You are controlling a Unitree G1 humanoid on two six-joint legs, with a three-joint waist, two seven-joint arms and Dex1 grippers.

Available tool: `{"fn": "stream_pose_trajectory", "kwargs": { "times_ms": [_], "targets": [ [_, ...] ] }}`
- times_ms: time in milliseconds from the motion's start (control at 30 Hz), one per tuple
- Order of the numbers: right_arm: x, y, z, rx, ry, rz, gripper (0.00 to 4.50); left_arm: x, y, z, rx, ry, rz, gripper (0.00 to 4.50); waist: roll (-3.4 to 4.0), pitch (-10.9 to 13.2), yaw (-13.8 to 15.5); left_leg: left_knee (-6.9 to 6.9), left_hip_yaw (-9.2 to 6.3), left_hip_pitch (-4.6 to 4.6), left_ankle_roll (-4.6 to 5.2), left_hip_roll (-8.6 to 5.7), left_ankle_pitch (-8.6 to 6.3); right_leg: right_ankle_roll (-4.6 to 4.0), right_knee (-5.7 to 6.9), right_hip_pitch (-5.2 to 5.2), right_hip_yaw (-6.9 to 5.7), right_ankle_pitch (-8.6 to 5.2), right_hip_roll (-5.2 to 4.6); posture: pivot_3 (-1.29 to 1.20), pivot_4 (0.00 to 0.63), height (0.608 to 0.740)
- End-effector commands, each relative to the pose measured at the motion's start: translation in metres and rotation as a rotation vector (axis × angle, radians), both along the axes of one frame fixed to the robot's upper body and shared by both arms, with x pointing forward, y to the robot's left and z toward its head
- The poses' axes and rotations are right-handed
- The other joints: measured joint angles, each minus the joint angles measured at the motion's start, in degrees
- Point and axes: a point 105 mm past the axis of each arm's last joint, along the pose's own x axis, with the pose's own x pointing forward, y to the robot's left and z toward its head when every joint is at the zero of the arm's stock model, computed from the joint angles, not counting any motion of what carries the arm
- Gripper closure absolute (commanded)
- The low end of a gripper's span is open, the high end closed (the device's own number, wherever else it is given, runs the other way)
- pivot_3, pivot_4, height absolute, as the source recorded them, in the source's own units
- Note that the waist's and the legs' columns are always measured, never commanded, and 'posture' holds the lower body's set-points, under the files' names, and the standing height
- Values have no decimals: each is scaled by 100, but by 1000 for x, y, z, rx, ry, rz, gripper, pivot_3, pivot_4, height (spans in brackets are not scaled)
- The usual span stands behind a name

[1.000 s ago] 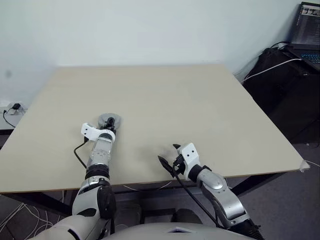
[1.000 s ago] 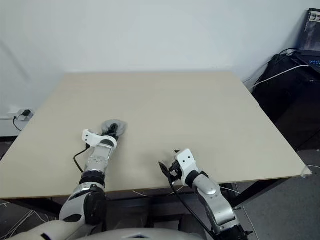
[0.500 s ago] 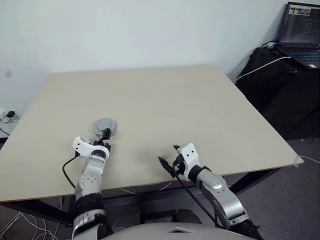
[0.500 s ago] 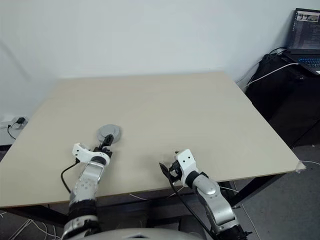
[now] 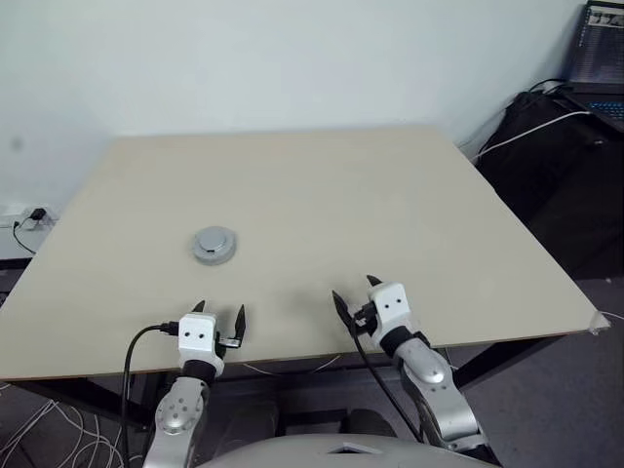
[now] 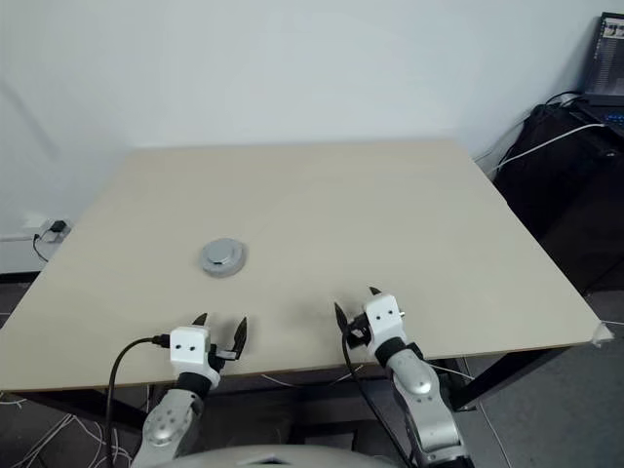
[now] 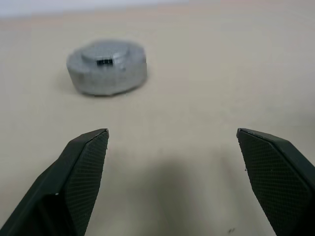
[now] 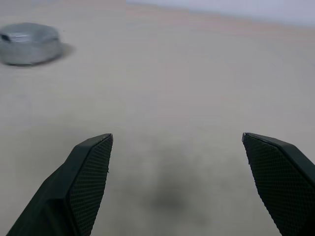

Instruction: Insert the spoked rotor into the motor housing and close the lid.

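Note:
A silver-grey round stack (image 5: 214,244) lies on the left middle of the pale wooden table (image 5: 390,205). Its top is the lid (image 7: 107,65), a notched disc with a raised centre and a dark slot. The motor housing and the spoked rotor are hidden under it. My left gripper (image 5: 220,312) hovers at the table's near edge, open and empty, well short of the stack. My right gripper (image 5: 354,290) is beside it to the right, also open and empty. From the right wrist view the stack (image 8: 29,43) sits far off to one side.
A laptop (image 5: 597,49) rests on a black case (image 5: 556,166) beyond the table's right side, with a white cable (image 5: 526,132) across it. A wall socket is low on the wall and cables (image 5: 29,216) are on the floor at the left.
My left gripper has let go of the grey stack, drawn back to the near edge and rolled level. The right gripper has shifted a little to the right. The stack stays put.

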Motion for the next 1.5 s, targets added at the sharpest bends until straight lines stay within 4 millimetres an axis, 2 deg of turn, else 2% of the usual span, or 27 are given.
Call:
{"fn": "stream_pose_trajectory", "kwargs": {
  "times_ms": [33, 167, 300, 533, 733, 1500],
  "targets": [
    [-3, -14, 9, -36, -111, -85, 0, 2, -9, 9, 13, -81, 38, 74, -1, 1, 22, 0, -1, -1, 0, 0, 0, 4, 1, 0, -2, -2, 1, 0, 0, 740],
    [-14, -38, -3, -27, -94, -234, 0, 7, -11, 10, 48, -129, 83, 74, -2, 2, 59, 0, -3, -1, 0, 0, 0, 11, 3, 1, -8, -7, 2, 0, 0, 740],
    [-17, -46, -7, 14, -77, -313, 0, 13, -14, 12, 11, -156, 59, 74, 2, 8, 37, 5, -5, 2, 1, 1, 0, 15, 13, 8, -14, -8, -2, 0, 0, 740],
    [-9, -38, 0, 42, -104, -290, 0, 17, -4, 13, -26, -167, 23, 74, 9, 7, -4, 8, -6, 1, 1, 1, 0, 16, 11, 6, -23, -7, -6, 0, 0, 740],
    [-5, -27, 6, 42, -122, -228, 0, 18, -3, 13, -7, -167, -23, 74, 9, 7, 3, 8, -8, 1, 2, 1, 1, 12, 11, 6, -26, -9, -1, 0, 0, 740],
    [-4, -24, 4, 32, -101, -213, 0, 18, -2, 16, -15, -168, -3, 74, 10, 6, 8, 12, -9, 4, 2, 1, 1, 13, 14, 10, -27, -9, -1, 0, 0, 740]
  ]
}}
